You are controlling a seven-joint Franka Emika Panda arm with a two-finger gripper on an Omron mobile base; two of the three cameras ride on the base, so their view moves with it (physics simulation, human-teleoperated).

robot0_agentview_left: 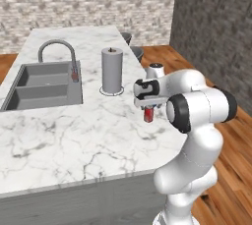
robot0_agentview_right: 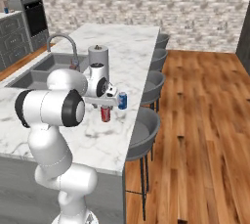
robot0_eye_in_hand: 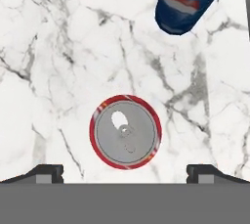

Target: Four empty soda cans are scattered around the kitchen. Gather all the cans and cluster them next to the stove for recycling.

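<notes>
While the gripper [robot0_eye_in_hand: 125, 173] hangs above the upright red can [robot0_eye_in_hand: 125, 131], its jaws are spread wide — nothing held. Blue can [robot0_eye_in_hand: 189, 0] stands near it on the marble bench [robot0_eye_in_hand: 58, 71].

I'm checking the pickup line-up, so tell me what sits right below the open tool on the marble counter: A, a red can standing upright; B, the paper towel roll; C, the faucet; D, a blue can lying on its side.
A: the hand view looks straight down on the red can, its silvery top between the tool fingertips.
</notes>
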